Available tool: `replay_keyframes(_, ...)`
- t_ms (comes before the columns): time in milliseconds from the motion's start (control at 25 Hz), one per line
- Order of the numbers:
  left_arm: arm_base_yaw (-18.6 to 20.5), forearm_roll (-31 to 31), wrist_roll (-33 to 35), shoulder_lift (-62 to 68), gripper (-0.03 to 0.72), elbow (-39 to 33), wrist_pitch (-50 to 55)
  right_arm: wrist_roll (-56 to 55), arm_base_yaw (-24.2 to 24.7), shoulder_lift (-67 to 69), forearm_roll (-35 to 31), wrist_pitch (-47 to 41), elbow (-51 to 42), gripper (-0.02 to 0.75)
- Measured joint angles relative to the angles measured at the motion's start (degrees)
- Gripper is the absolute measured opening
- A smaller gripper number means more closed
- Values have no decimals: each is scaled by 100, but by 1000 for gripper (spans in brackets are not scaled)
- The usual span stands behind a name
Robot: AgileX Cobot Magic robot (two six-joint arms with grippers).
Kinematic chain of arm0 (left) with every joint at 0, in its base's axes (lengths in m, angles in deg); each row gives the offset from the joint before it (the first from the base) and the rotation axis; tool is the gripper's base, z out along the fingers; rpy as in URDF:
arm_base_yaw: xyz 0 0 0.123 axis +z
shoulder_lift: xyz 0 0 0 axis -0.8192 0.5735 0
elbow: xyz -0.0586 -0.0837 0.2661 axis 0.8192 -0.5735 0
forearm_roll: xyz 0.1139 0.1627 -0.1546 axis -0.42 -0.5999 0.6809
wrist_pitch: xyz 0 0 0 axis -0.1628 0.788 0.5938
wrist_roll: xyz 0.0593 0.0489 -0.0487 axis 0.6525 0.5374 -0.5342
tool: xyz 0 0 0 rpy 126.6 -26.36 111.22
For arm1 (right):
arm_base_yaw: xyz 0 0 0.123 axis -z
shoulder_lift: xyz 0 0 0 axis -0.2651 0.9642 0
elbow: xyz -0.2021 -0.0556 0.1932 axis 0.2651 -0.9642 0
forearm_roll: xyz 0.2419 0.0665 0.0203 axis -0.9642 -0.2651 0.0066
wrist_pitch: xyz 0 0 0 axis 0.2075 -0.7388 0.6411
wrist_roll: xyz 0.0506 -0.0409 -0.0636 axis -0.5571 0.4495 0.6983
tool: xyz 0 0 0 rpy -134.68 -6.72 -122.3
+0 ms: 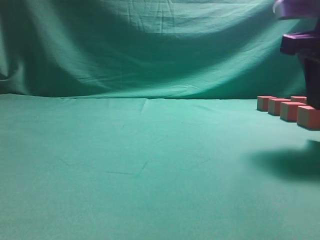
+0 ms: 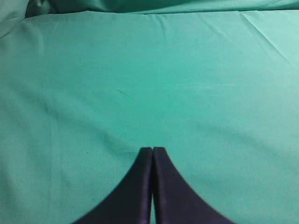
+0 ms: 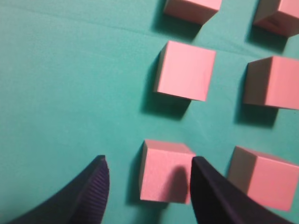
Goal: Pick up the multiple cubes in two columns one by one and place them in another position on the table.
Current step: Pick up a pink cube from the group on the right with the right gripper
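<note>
The wide counter [image 1: 125,165], covered in creased green cloth, lies bare across its whole left and middle. The small matte reddish-pink cubes [image 3: 185,70] sit in two neat columns at its far right, apart from one another; six show from the right wrist. None appears set down anywhere else, so I judge the moving barely begun, with nearly all of it left. The dark right gripper [image 3: 148,175] hangs over the nearest cube [image 3: 164,171] of the left column, jaws apart and straddling it loosely. The left gripper [image 2: 152,151] hovers over bare cloth, jaws pressed together, holding nothing.
</note>
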Motion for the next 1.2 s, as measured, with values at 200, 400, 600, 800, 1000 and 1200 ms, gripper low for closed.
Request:
replay_keyframes(200, 0, 0, 0, 0, 0, 0, 0, -203, 0, 267, 270, 35, 11, 362)
replay_keyframes(400, 0, 0, 0, 0, 0, 0, 0, -271, 0, 293, 420, 35, 22, 362)
replay_keyframes(600, 0, 0, 0, 0, 0, 0, 0, -275, 0, 303, 449, 35, 22, 362)
replay_keyframes(800, 0, 0, 0, 0, 0, 0, 0, -285, 0, 303, 471, 35, 22, 362)
replay_keyframes(1000, 0, 0, 0, 0, 0, 0, 0, -285, 0, 305, 502, 35, 22, 362)
replay_keyframes(1200, 0, 0, 0, 0, 0, 0, 0, -285, 0, 327, 502, 37, 59, 448)
